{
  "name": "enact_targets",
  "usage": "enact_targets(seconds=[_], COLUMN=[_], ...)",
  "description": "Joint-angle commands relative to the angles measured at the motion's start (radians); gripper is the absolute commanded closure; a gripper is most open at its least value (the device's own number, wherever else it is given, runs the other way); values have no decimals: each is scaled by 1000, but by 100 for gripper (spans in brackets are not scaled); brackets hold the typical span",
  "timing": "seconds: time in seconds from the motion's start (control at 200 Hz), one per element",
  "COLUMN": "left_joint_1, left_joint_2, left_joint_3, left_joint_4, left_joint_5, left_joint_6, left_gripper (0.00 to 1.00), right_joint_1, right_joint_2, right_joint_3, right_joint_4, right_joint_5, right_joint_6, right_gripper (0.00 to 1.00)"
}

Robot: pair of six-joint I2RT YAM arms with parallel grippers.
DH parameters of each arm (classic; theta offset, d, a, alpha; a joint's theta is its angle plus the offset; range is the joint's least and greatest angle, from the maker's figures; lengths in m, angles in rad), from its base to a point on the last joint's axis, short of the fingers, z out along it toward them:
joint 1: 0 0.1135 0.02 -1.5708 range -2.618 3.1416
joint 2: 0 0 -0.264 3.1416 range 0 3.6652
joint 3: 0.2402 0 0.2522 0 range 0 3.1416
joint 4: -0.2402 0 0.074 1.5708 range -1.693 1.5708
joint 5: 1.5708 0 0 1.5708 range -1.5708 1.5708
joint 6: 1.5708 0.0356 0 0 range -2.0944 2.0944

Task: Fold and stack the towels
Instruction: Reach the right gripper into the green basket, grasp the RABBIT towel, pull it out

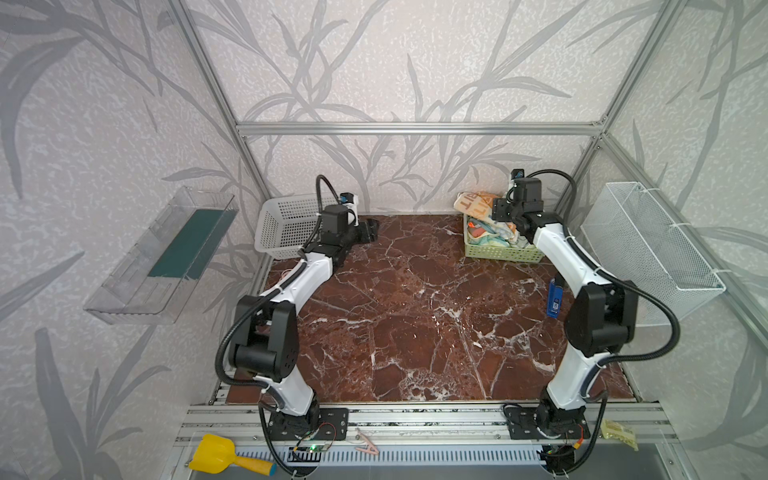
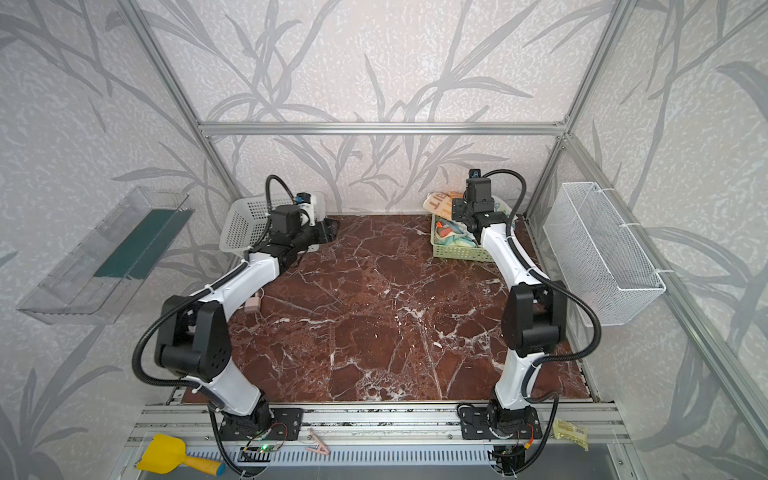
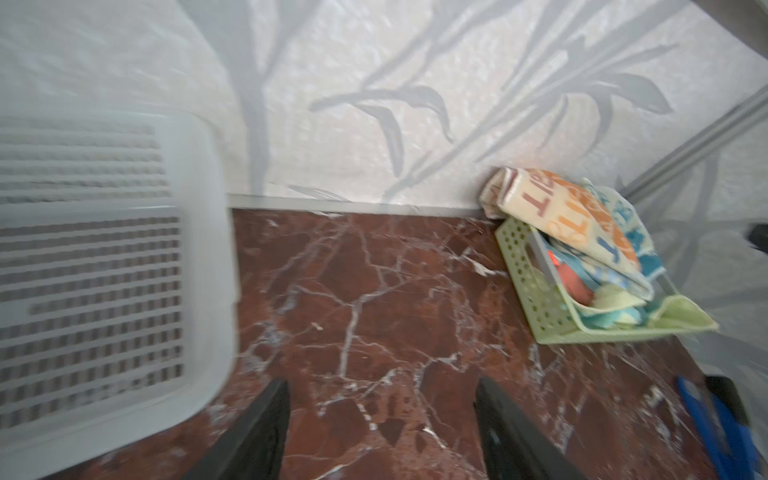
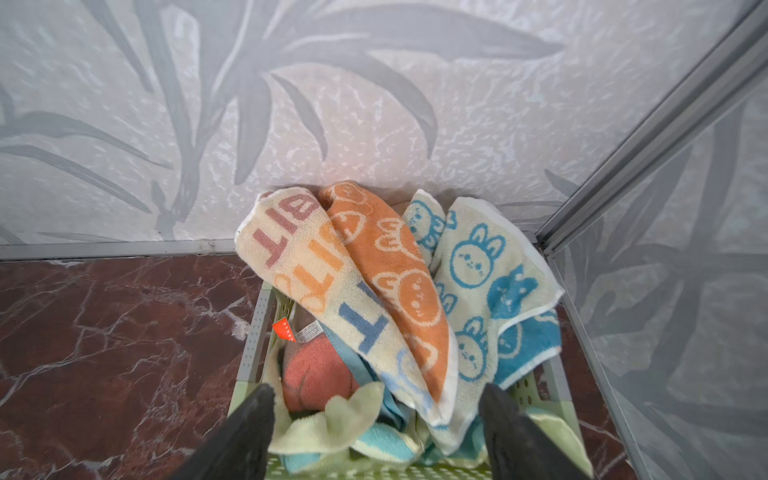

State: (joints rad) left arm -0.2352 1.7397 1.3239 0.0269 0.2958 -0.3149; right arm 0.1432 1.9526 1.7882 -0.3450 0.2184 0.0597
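A heap of small terry towels (image 4: 374,291) lay crumpled in the pale green perforated plastic basket (image 4: 254,332) at the far right corner of the red marble desk (image 1: 415,311), none folded. The right hand (image 4: 378,390) hovered just above them, jaws apart and empty, probably lined up for a first pick. The left hand (image 3: 382,386), also apart and empty, hung beside the white perforated plastic basket (image 3: 104,270), probably kept clear. I counted two baskets on the desk and five towels: a lettered cream towel (image 4: 291,274), an orange bunny towel (image 4: 395,270), a blue-bunny towel (image 4: 490,270), a teal towel (image 4: 386,442) and, less surely, a coral fold (image 4: 316,374).

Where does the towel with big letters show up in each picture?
In a top view: lettered towel at the back right.
In a top view: back right too.
Left wrist view: far off, hanging over the green basket.
Right wrist view: close up, beside the orange bunny towel.
Shared landmark: the green basket.
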Motion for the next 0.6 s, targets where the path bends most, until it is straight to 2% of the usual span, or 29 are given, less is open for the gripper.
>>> enact_targets(seconds=[0.0,0.105,0.26,0.32,0.39,0.47,0.535,0.595], left_joint_1=[-79,-126,-161,-164,-163,-164,-164,-164], left_joint_2=[88,183,293,322,343,350,348,342], left_joint_3=[122,240,348,373,390,396,393,388], left_joint_4=[-172,-199,-193,-191,-189,-189,-187,-186], left_joint_5=[91,127,167,178,175,152,140,135], left_joint_6=[-30,-30,-43,-48,-47,-37,-32,-32], left_gripper=[29,29,29,29,30,30,31,31], right_joint_1=[11,4,-4,-10,-14,-14,-14,-13], right_joint_2=[171,377,731,814,812,715,624,569], right_joint_3=[229,523,1078,1206,1181,969,808,744], right_joint_4=[-267,-420,-660,-708,-692,-574,-462,-417], right_joint_5=[40,45,40,23,18,19,30,54], right_joint_6=[14,15,-9,-6,-8,-34,-56,-74], right_gripper=[21,19,17,18,20,26,45,63])
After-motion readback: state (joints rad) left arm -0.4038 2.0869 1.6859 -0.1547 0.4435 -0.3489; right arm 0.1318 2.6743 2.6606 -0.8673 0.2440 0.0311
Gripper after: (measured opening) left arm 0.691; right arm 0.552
